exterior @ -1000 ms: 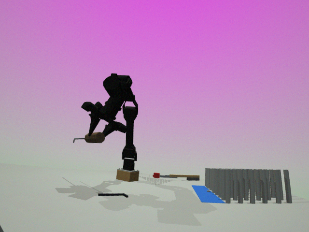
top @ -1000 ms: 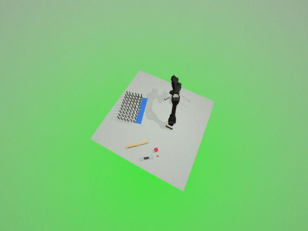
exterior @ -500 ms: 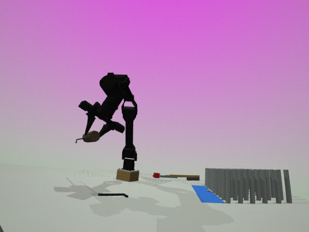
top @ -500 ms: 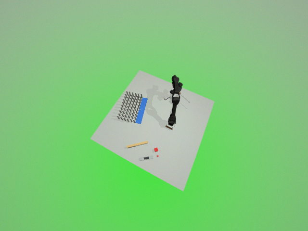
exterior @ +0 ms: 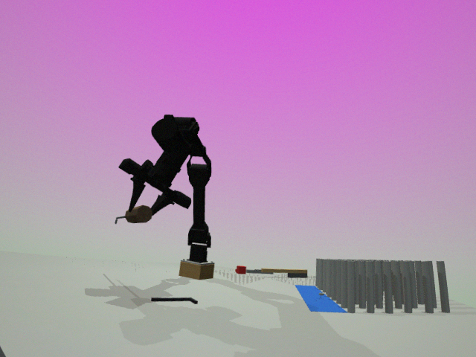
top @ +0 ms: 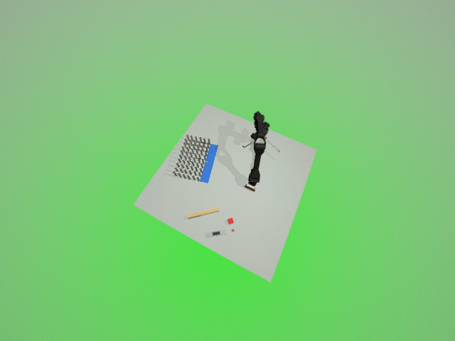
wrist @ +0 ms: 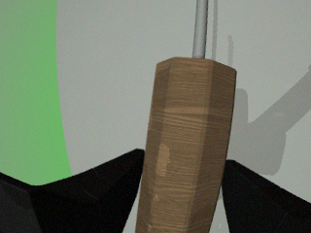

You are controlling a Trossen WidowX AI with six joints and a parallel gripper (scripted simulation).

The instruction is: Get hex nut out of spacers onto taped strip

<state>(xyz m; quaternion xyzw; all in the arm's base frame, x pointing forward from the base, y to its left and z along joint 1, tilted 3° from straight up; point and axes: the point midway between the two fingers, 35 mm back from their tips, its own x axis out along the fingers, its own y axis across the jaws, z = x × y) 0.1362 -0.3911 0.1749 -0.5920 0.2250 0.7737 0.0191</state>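
My gripper (exterior: 141,212) (wrist: 184,163) is shut on the wooden handle of a hook tool (top: 272,145) (exterior: 132,214) (wrist: 191,107). It holds the tool in the air, well away from the spacers. A thin metal rod runs from the handle, with a short bent tip in the exterior view. The grey spacers (top: 209,141) (exterior: 352,288) stand in rows beside the blue taped strip (top: 208,170) (exterior: 319,304). A tiny object (top: 207,161) (exterior: 321,294), seemingly the nut, lies on the strip near its spacer side. The wrist view shows neither nut nor spacers.
A black bent rod (top: 247,146) (exterior: 172,300) lies on the table near the arm. A wooden bar (top: 202,213) (exterior: 284,271), a red block (top: 230,221) (exterior: 241,269), a smaller red piece (top: 232,230) and a grey item with a dark band (top: 215,233) lie beyond the arm's base.
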